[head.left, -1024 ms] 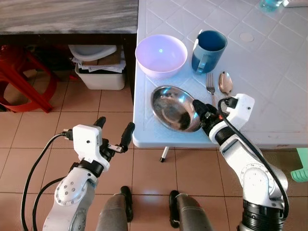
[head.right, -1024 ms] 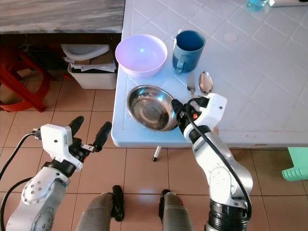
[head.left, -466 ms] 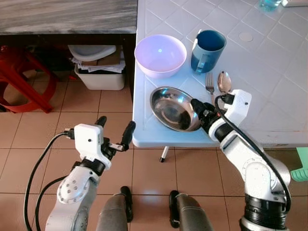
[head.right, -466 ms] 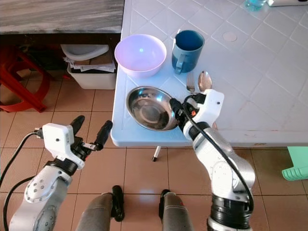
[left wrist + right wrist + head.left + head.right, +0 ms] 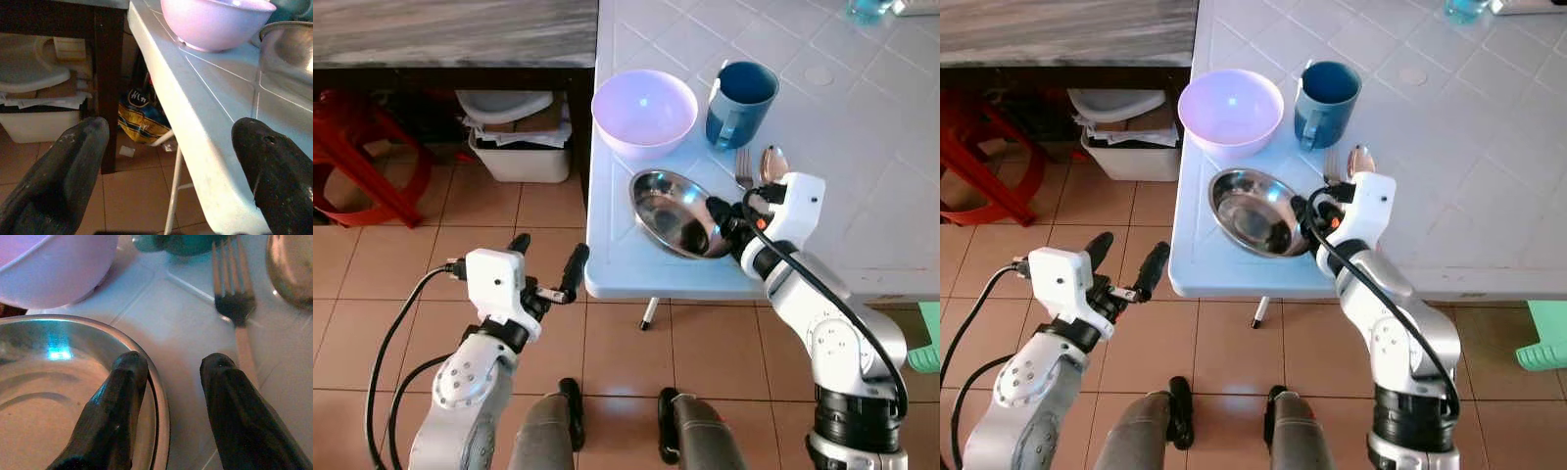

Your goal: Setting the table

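A steel bowl (image 5: 668, 208) sits near the front left corner of the pale blue table (image 5: 862, 196). My right gripper (image 5: 717, 211) is open at the bowl's right rim. In the right wrist view one finger (image 5: 117, 401) is inside the steel bowl (image 5: 54, 396) against the rim and the other (image 5: 230, 401) is outside over the table. Behind the bowl stand a pink bowl (image 5: 644, 108) and a blue mug (image 5: 741, 98). A fork (image 5: 742, 168) and a spoon (image 5: 771, 162) lie right of the steel bowl. My left gripper (image 5: 549, 247) hangs open over the floor, left of the table's edge.
A red stool (image 5: 362, 147) and a white bin of papers (image 5: 514, 147) stand on the tiled floor to the left, under a dark counter. A thin table leg (image 5: 649, 313) shows below the front edge. A green object (image 5: 928, 343) is at far right.
The right gripper and the steel bowl have shifted slightly farther onto the table, and the bowl looks more tilted. The view shifted a little. The left arm has hardly moved.
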Motion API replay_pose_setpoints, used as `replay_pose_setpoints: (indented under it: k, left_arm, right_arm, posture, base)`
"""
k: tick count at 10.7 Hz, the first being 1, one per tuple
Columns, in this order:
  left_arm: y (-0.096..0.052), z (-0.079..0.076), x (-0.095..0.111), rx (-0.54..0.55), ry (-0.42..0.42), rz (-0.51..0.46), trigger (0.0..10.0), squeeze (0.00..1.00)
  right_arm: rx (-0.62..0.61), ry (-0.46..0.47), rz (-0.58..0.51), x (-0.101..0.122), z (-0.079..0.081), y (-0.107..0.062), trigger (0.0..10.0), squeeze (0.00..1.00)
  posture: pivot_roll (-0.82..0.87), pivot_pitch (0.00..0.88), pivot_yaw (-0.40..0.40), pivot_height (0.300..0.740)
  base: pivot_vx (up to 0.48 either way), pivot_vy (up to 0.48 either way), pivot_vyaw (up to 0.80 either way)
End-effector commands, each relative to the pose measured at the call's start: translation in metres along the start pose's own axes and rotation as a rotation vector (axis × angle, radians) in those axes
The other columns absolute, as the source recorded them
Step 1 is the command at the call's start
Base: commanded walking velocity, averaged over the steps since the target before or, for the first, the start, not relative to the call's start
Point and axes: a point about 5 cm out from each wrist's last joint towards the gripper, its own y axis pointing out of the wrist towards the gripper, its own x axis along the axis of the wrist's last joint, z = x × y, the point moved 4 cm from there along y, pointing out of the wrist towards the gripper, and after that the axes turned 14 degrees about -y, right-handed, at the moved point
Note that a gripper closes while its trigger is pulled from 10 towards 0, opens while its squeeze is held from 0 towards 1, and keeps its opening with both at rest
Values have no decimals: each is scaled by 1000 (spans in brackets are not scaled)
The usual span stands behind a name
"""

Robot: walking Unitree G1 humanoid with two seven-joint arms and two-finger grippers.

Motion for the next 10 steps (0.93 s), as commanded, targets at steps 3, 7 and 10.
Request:
replay_pose_setpoints:
  k: [3,7,10]
  left_arm:
    - [-1,1,-6,3,4,18,10000,0]
    - [2,-1,-7,-4,2,16,10000,0]
    - [2,-2,-8,-2,1,18,10000,0]
  right_arm:
    - [-25,-37,-20,8,-3,1,10000,0]
    - [8,-51,-74,18,4,3,10000,0]
    - [71,-43,-68,15,16,4,10000,1000]
  posture:
    - [-44,248,3,740]
    - [-47,248,3,740]
    - [-45,253,-3,740]
  base:
    - [0,0,0]
    - [0,0,0]
    - [0,0,0]
